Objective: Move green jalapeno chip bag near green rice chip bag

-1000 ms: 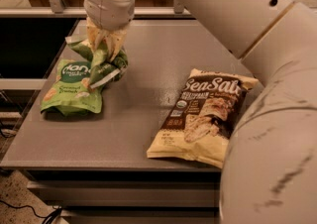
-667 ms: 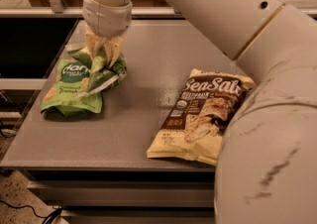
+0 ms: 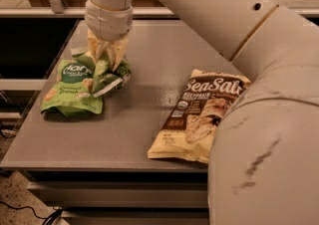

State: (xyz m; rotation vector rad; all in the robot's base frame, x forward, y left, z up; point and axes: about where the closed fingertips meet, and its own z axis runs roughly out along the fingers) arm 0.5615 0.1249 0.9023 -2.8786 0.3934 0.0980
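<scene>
The green jalapeno chip bag (image 3: 110,76), small and dark olive-green with a white band, is crumpled at the table's left. It rests against and partly over the right edge of the green rice chip bag (image 3: 70,88), a bright lime-green bag lying flat. My gripper (image 3: 105,54) points straight down from the pale wrist right above the jalapeno bag. Its fingers (image 3: 94,50) are opening around the bag's upper part. The bag's top is hidden between the fingers.
A big brown-and-yellow "Sea Salt" bag (image 3: 199,114) lies right of centre on the grey table (image 3: 149,59). My large pale arm fills the right and lower right of the view. The table's left edge runs just beyond the lime-green bag.
The wrist and gripper have sunk slightly toward the table with the jalapeno bag. The bag stays against the lime-green bag. The other bags have not moved.
</scene>
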